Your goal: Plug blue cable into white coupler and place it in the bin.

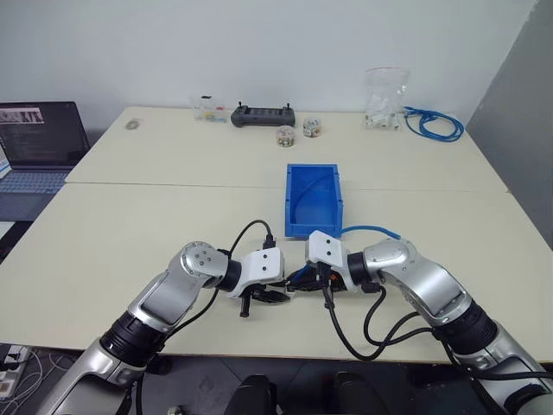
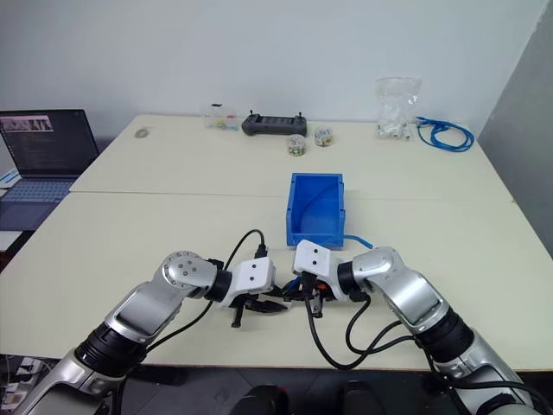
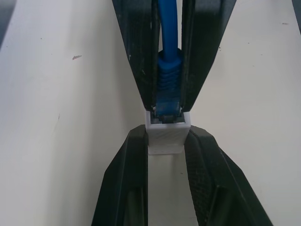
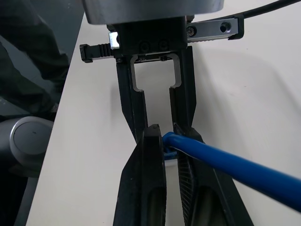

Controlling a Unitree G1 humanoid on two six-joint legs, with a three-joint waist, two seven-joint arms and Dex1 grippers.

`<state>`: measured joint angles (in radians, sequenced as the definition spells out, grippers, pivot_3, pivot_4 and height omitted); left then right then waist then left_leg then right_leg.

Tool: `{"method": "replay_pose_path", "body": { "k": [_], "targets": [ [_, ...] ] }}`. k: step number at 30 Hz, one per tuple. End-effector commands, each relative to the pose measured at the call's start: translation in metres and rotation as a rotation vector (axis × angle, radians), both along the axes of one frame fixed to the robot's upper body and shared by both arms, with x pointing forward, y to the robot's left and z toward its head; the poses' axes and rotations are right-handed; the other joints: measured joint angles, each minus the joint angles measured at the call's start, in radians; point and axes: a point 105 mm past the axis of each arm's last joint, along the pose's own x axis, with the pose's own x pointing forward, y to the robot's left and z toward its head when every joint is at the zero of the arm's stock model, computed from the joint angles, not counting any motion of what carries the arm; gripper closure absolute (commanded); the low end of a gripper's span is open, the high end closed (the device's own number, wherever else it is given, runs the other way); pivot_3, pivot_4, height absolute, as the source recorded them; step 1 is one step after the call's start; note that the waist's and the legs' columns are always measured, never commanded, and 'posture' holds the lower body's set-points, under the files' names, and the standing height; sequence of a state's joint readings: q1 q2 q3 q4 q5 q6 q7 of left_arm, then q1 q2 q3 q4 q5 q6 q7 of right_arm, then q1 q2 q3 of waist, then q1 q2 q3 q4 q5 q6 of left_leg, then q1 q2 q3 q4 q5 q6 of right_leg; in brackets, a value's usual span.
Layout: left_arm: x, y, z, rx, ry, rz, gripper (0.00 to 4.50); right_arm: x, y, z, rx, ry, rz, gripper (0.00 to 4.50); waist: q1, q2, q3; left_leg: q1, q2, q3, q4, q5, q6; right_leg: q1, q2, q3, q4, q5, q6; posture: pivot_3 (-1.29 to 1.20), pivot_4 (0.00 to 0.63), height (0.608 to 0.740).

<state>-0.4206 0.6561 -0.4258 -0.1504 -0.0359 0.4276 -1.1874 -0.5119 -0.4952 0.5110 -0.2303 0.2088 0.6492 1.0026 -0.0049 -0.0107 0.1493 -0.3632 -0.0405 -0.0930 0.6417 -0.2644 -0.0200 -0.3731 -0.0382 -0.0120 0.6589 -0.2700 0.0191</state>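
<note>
The white coupler (image 3: pixel 165 141) is pinched between the fingers of my left gripper (image 3: pixel 167 134), which is shut on it just above the table. Facing it tip to tip, my right gripper (image 4: pixel 167 134) is shut on the blue cable (image 4: pixel 225 165) right behind its plug. The plug's blue boot (image 3: pixel 168 84) sits at the coupler's socket, its tip inside the opening. Both grippers meet in front of the bin (image 1: pixel 291 199), left gripper (image 1: pixel 275 296) beside right gripper (image 1: pixel 302 281). The cable's loose strand (image 1: pixel 371 230) trails back towards the bin.
At the table's far side lie a black controller (image 1: pixel 263 115), small jars (image 1: pixel 298 132), a clear bag of white parts (image 1: pixel 384 99) and a coiled blue cable bundle (image 1: pixel 434 124). A laptop (image 1: pixel 39 138) stands at the far left. Black wrist cables (image 1: pixel 363 333) hang over the near edge.
</note>
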Motion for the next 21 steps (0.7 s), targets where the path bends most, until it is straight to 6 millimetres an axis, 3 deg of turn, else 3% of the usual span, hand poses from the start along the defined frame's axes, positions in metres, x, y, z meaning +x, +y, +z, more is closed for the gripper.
{"method": "replay_pose_path", "body": {
  "k": [1, 4, 6, 12, 15, 20, 21],
  "targets": [
    [-0.003, -0.007, -0.008, -0.012, -0.009, 0.011, 3.73, -0.007, 0.001, -0.019, -0.006, 0.103, -0.021, 4.43, 0.0, 0.001, -0.001, 0.0, 0.0, 0.0, 0.0, 0.0, 0.0, 0.0, 0.0, 0.0, 0.0, 0.0, 0.0, 0.0, 0.15, 0.74],
    [-0.006, 0.005, -0.01, -0.019, 0.023, 0.049, 3.73, 0.006, -0.004, 0.01, 0.09, 0.06, -0.088, 4.43, 0.0, 0.001, -0.001, 0.0, 0.0, 0.0, 0.0, 0.0, 0.0, 0.0, 0.0, 0.0, 0.0, 0.0, 0.0, 0.0, 0.15, 0.74],
    [-0.004, 0.012, -0.006, -0.047, 0.011, 0.096, 3.03, 0.009, -0.008, 0.029, 0.167, 0.047, -0.124, 4.43, 0.0, 0.001, 0.001, -0.001, 0.0, 0.0, 0.0, 0.0, 0.0, -0.001, 0.0, 0.0, 0.0, 0.0, 0.0, 0.0, 0.15, 0.74],
    [-0.004, 0.025, 0.012, -0.13, -0.001, 0.176, 1.74, 0.007, -0.013, 0.051, 0.243, 0.044, -0.17, 4.44, -0.003, -0.002, 0.01, -0.017, 0.0, -0.001, 0.003, 0.0, 0.0, -0.018, 0.0, 0.0, 0.005, 0.002, -0.004, 0.0, 0.15, 0.74],
    [-0.001, 0.037, 0.019, -0.166, -0.003, 0.24, 1.17, 0.012, -0.019, 0.064, 0.277, 0.044, -0.203, 4.44, -0.004, -0.002, 0.011, -0.017, 0.001, -0.001, 0.003, 0.0, 0.0, -0.018, 0.0, 0.0, 0.005, 0.003, -0.005, 0.0, 0.15, 0.74],
    [0.01, 0.05, 0.042, -0.251, -0.043, 0.339, 0.05, 0.044, -0.03, 0.109, 0.367, -0.002, -0.283, 4.44, -0.005, -0.001, 0.017, -0.017, 0.0, -0.001, 0.003, 0.0, 0.0, -0.018, 0.0, -0.001, 0.005, 0.001, -0.001, 0.0, 0.15, 0.74],
    [0.013, 0.052, 0.047, -0.268, -0.057, 0.356, 0.0, 0.052, -0.031, 0.117, 0.375, -0.018, -0.296, 4.44, -0.006, -0.001, 0.018, -0.017, 0.0, -0.001, 0.003, 0.0, 0.0, -0.018, 0.0, -0.001, 0.005, 0.001, -0.001, 0.0, 0.15, 0.74]
  ]
}}
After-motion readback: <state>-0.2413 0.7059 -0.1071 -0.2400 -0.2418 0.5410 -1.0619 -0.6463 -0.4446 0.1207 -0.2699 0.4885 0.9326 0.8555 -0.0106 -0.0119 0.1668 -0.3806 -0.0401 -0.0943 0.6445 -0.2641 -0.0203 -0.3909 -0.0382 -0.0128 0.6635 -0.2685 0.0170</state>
